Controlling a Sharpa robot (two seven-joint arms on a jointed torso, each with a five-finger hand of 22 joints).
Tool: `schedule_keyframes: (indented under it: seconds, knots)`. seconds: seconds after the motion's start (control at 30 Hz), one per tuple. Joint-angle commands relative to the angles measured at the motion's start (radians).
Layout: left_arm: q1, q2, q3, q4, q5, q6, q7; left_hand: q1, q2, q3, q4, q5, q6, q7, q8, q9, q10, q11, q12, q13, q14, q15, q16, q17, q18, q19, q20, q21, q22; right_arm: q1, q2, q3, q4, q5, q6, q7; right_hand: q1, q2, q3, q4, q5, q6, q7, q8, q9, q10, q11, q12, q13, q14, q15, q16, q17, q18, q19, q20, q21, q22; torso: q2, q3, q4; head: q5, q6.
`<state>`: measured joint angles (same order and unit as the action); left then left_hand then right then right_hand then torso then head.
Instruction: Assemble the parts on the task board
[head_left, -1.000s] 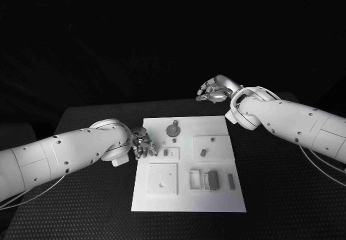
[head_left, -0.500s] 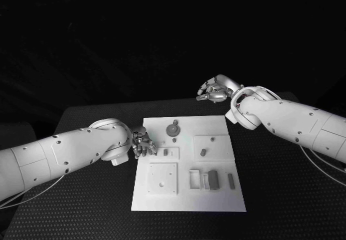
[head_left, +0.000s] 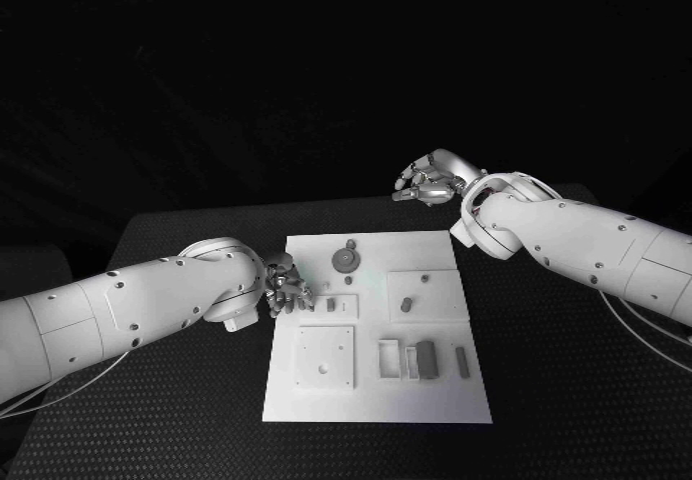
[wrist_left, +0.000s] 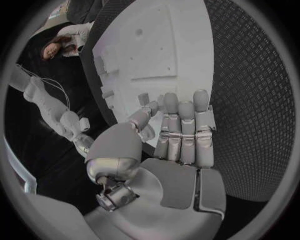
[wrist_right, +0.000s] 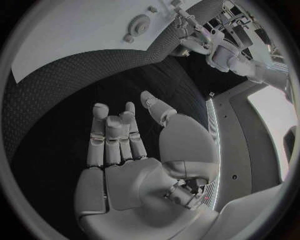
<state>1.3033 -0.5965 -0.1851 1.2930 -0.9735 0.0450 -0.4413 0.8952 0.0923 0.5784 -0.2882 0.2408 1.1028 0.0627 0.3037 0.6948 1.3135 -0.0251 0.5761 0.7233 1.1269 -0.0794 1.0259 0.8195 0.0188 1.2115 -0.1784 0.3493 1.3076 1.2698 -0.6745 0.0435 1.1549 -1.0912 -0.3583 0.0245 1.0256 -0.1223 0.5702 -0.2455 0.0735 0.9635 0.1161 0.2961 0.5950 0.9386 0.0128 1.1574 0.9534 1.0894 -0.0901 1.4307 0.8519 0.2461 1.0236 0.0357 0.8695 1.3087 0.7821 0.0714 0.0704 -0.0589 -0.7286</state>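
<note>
Since the earlier frames I register no movement: both arms, the board and the parts sit where they were.

Left hand (head_left: 284, 290): it sits at the 9 o'clock edge of the task board (head_left: 447, 395), fingertips over the board's rim beside a small upright part (head_left: 333, 304). In the left wrist view the fingers (wrist_left: 185, 131) are extended side by side with the thumb set apart, and nothing lies between them. I judge this a pre-grasp stance, held low so the nearest part can be reached.

Task board: white plate at table centre. A round gear-like part (head_left: 346, 260) sits toward 12 o'clock, a small peg (head_left: 407, 303) is on a raised square plate at 3 o'clock, and a dark block (head_left: 426, 357) and a thin bar (head_left: 462, 362) lie toward 5 o'clock beside an open tray. The parts appear loose, so I judge assembly barely begun.

Right hand (head_left: 428, 183): raised beyond the board's 1 o'clock corner, well apart from it. The right wrist view shows the fingers (wrist_right: 112, 135) loosely extended, holding nothing. I judge it parked clear of the left hand's workspace.
</note>
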Motion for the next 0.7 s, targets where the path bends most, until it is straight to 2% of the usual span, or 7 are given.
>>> schedule_keyframes:
  seconds: [0.03,0.7]
  knots:
    - [0.001,0.002,-0.001,0.002,-0.008,-0.004,-0.008,0.013,0.009,0.007,-0.001,0.023,0.007,-0.009,0.0,0.092,0.02,-0.028,0.007,0.001,0.0,-0.01,0.004,-0.002,0.013,-0.002,-0.008,0.004,0.025,-0.001,0.0,0.0,0.001,0.0,0.013,0.01,-0.003,0.005,-0.003,0.0,0.006,0.001,0.007,-0.005,-0.001,-0.008,0.002,0.003,-0.002,-0.006,0.0,0.0,-0.001,0.016,-0.006,0.002,-0.007,0.015,0.0,0.0005,0.0,0.0,-0.001]
    - [0.0,0.017,-0.003,0.036,-0.079,-0.006,-0.02,0.011,0.005,0.008,0.0,0.02,0.008,-0.01,-0.005,0.093,0.024,-0.03,0.014,0.003,0.005,-0.012,0.009,-0.005,0.014,0.001,-0.01,0.013,0.025,-0.001,0.0,0.0,0.004,-0.003,0.014,0.011,-0.004,0.004,-0.003,0.0,0.006,0.001,0.007,-0.005,0.0,-0.009,0.002,0.004,-0.002,-0.006,0.0,0.0,-0.002,0.016,-0.006,0.002,-0.007,0.015,0.0,0.0008,0.0001,-0.002,-0.005]
